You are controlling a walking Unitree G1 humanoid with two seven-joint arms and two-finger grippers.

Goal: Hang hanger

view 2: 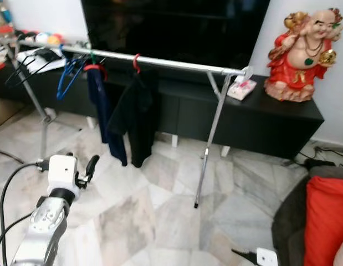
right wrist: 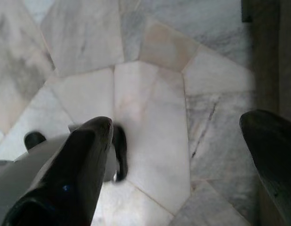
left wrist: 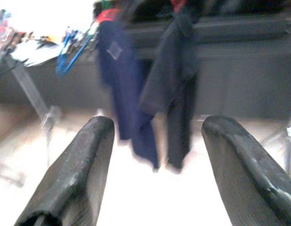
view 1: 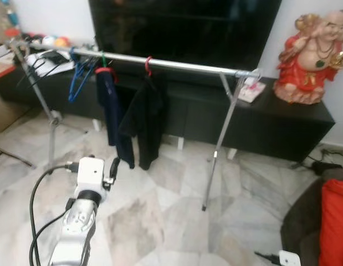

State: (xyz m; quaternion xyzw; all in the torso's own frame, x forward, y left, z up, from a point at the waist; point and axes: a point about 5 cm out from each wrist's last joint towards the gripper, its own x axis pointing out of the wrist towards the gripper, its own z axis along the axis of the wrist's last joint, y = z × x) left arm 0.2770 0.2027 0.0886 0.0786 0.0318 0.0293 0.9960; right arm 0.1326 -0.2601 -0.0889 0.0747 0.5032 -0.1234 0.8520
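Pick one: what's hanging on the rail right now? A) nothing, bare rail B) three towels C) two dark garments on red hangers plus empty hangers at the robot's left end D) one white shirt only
C: a navy garment and a black garment hang from red hangers on the rail, with an empty blue hanger at the rail's left end.

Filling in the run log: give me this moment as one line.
left pincer: open, empty, raised toward rail | right pincer: open, over floor | rail: navy garment, black garment, blue hangers hanging
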